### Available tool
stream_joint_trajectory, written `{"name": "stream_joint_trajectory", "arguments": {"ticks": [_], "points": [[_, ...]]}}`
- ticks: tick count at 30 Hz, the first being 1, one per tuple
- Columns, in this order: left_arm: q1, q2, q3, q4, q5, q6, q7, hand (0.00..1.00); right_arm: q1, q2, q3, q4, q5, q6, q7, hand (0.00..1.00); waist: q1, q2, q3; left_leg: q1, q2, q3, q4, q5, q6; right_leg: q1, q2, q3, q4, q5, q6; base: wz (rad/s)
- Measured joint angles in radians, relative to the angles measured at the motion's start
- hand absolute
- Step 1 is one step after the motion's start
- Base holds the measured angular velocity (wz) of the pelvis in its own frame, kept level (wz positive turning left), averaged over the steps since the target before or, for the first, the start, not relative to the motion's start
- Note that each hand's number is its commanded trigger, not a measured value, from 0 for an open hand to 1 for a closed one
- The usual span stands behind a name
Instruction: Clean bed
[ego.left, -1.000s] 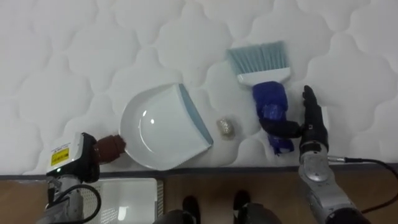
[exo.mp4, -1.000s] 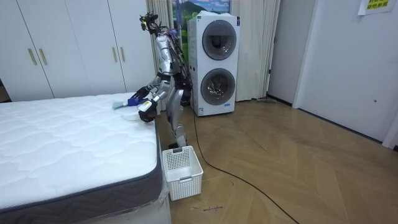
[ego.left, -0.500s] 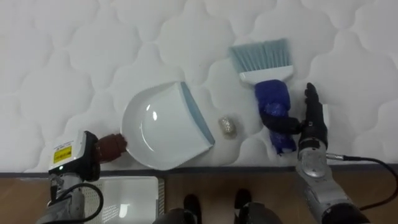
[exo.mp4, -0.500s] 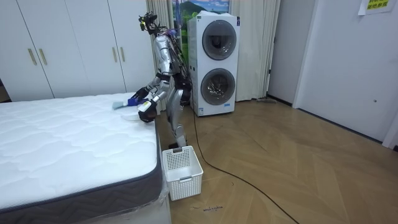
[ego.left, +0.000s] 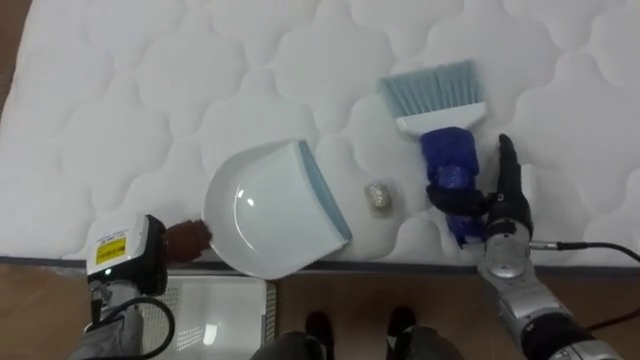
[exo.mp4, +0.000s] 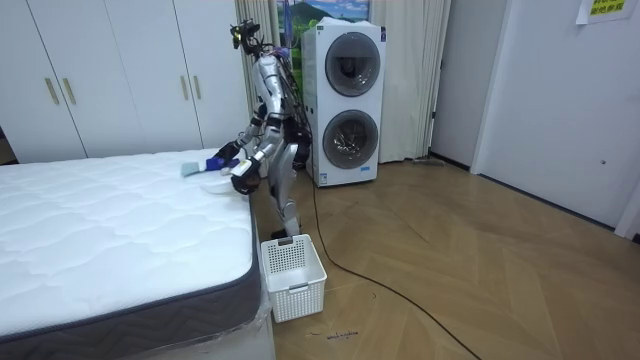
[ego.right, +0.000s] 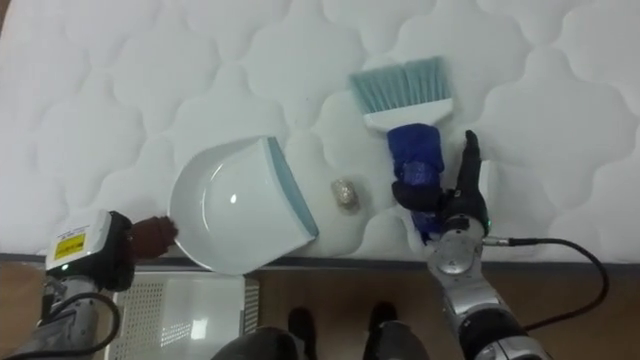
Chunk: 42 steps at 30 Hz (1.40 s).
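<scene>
Right hand (ego.left: 508, 205) is open at the blue handle of the brush (ego.left: 445, 150), not yet gripping it, with the bristles pointing away from the robot. Left hand (ego.left: 148, 258) sits over the brown handle of the dustpan (ego.left: 265, 210); its fingers are hidden, so the grip cannot be confirmed. Hazards follow. Mattress (ego.left: 150, 90): the quilted surface is soft and dimpled, so the pan lip may not seat flat and debris may pass beneath it. Dustpan: it lies close to the bed's near edge, and a loose hold would let it slide when struck. Brush: a loose grip may let it pivot during the stroke. Crumpled ball (ego.left: 377, 197): it rests on the mattress between pan lip and brush, touching neither. A stroke angled toward the robot could send it off the edge. Compared with one second ago, the whole eye view has shifted, which is camera motion. Pan, ball and brush keep the same arrangement.
</scene>
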Motion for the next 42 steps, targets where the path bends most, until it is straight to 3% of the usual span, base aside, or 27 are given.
{"name": "stream_joint_trajectory", "arguments": {"ticks": [4, 12, 13, 14, 15, 16, 20, 24, 30, 34, 42], "points": [[0.004, -0.007, -0.004, 0.004, 0.000, 0.003, 0.000, 1.00, 0.000, -0.009, 0.023, 0.000, -0.006, 0.016, -0.007, 0.00, 0.005, -0.002, -0.0002, -0.001, 0.002, 0.000, 0.004, 0.000, 0.000, 0.000, 0.000, -0.001, 0.000, 0.000, 0.000, 0.00], [0.017, -0.021, -0.015, 0.001, 0.008, 0.046, 0.000, 1.00, -0.018, -0.005, 0.030, 0.030, -0.111, 0.056, -0.009, 0.03, 0.009, -0.001, -0.0010, -0.008, 0.003, -0.002, 0.012, 0.000, 0.000, -0.002, 0.006, 0.001, -0.001, 0.001, -0.001, 0.00], [0.019, -0.021, -0.018, -0.001, 0.008, 0.049, 0.000, 1.00, -0.019, -0.005, 0.031, 0.033, -0.116, 0.060, -0.009, 0.28, 0.009, -0.001, -0.0015, -0.007, 0.003, -0.003, 0.013, 0.000, 0.000, 0.001, 0.007, 0.000, -0.003, 0.001, -0.001, 0.00], [0.025, -0.021, -0.021, -0.011, 0.008, 0.059, 0.000, 1.00, -0.019, -0.004, 0.032, 0.038, -0.139, 0.065, -0.009, 0.69, 0.009, 0.000, -0.0021, -0.006, 0.003, -0.004, 0.014, 0.000, 0.000, 0.004, 0.009, -0.001, -0.006, 0.002, -0.001, 0.00], [0.031, -0.021, -0.024, -0.021, 0.009, 0.067, 0.000, 1.00, -0.020, -0.004, 0.032, 0.039, -0.156, 0.075, -0.010, 0.94, 0.009, 0.000, -0.0022, -0.006, 0.003, -0.005, 0.014, 0.000, 0.000, 0.004, 0.009, -0.004, -0.007, 0.002, -0.002, 0.00], [0.033, -0.021, -0.025, -0.023, 0.009, 0.068, 0.000, 1.00, -0.020, -0.004, 0.032, 0.041, -0.167, 0.079, -0.012, 1.00, 0.009, 0.000, -0.0024, -0.006, 0.003, -0.006, 0.014, 0.000, 0.000, 0.004, 0.008, -0.005, -0.007, 0.002, -0.002, 0.03], [0.050, -0.021, -0.044, -0.031, 0.011, 0.078, 0.000, 1.00, -0.042, -0.015, 0.031, 0.103, -0.251, 0.085, -0.055, 1.00, 0.008, 0.000, -0.0029, -0.007, 0.001, -0.015, 0.019, 0.000, 0.000, 0.009, 0.006, -0.013, -0.005, 0.002, -0.002, 0.03], [0.053, -0.024, -0.073, -0.030, 0.011, 0.106, 0.000, 1.00, -0.077, -0.051, 0.031, 0.145, -0.343, 0.132, -0.070, 1.00, 0.010, -0.004, -0.0062, -0.006, 0.001, -0.017, 0.018, 0.000, 0.000, 0.013, 0.007, -0.021, -0.005, 0.002, -0.002, 0.06], [0.049, -0.026, -0.088, -0.038, 0.010, 0.131, -0.008, 1.00, -0.106, -0.062, 0.058, 0.159, -0.426, 0.213, -0.077, 1.00, 0.015, -0.003, -0.0092, -0.006, 0.001, -0.030, 0.018, 0.005, -0.008, 0.023, 0.007, -0.036, -0.008, -0.003, -0.009, 0.08], [0.047, -0.026, -0.089, -0.037, 0.008, 0.135, -0.011, 1.00, -0.120, -0.071, 0.107, 0.187, -0.442, 0.224, -0.084, 1.00, 0.014, -0.004, -0.0097, -0.007, 0.001, -0.032, 0.017, 0.008, -0.011, 0.024, 0.007, -0.039, -0.010, -0.007, -0.011, 0.03], [0.042, -0.026, -0.103, -0.034, 0.008, 0.134, -0.011, 1.00, -0.100, -0.086, 0.119, 0.216, -0.402, 0.228, -0.080, 1.00, 0.010, -0.008, -0.0120, -0.004, 0.001, -0.038, 0.017, 0.009, -0.010, 0.043, 0.002, -0.053, -0.021, -0.011, -0.005, 0.07]]}}
